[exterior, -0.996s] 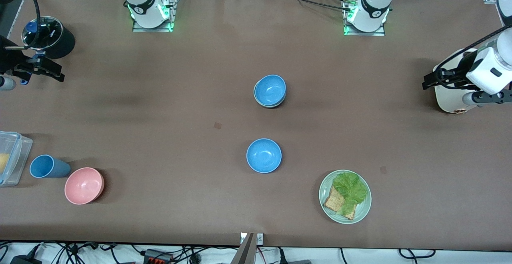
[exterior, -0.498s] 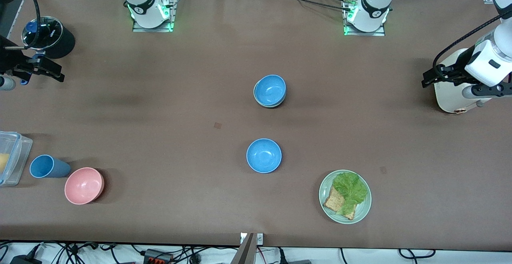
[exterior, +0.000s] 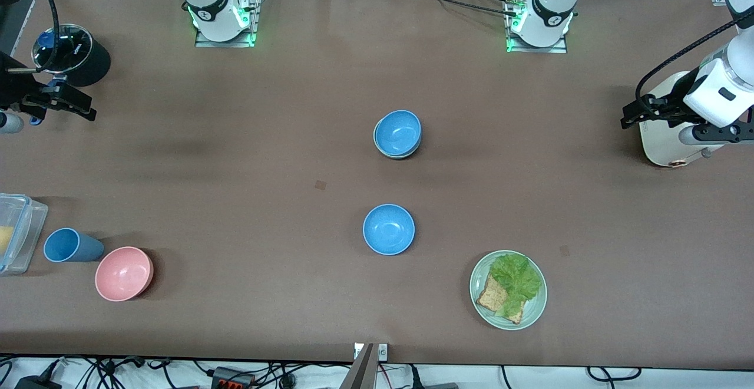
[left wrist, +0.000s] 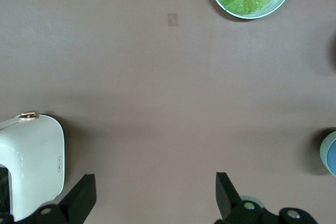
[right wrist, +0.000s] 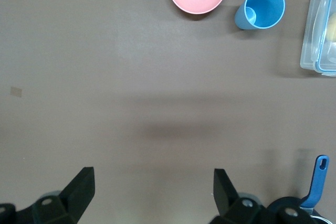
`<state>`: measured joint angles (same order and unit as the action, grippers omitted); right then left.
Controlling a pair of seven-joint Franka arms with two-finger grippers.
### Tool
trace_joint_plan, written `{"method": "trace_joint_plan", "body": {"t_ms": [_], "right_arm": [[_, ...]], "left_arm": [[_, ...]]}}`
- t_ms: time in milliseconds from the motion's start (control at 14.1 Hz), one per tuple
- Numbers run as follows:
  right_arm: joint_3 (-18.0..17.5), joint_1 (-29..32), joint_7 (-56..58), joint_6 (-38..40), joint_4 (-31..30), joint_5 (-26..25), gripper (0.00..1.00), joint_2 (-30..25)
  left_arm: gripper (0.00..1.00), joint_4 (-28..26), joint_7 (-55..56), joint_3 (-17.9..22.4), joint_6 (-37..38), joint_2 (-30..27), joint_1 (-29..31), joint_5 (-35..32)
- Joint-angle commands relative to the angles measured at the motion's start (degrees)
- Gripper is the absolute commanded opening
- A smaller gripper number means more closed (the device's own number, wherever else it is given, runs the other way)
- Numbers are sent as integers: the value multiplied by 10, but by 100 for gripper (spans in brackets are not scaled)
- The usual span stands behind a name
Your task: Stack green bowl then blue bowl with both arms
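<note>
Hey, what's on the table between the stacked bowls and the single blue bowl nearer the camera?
Nothing. The front view shows only bare brown table between the blue bowl nested in the green bowl and the lone blue bowl.

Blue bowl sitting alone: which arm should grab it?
Probably left. The open left gripper hangs closer to the lone blue bowl than the open right gripper, waiting at its table end.

Even, bright overhead light; soft shadows pool beside the bowls (faint smudges elsewhere) — the table point(exterior: 235, 159) stays matte, glare-free, sharp throughout.
</note>
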<state>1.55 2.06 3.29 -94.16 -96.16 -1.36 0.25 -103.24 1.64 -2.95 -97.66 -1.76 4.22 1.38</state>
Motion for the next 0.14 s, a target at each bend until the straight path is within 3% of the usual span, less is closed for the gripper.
{"method": "trace_joint_plan", "body": {"t_ms": [0,71], "right_arm": [[0,-1,-4,-1,-7,8,100,-9],[0,-1,-4,-1,-6,8,100,-9]], "left_arm": [[100,3,-17,4,-1,1,1,15],[100,3,-17,5,-1,2,1,15]]}}
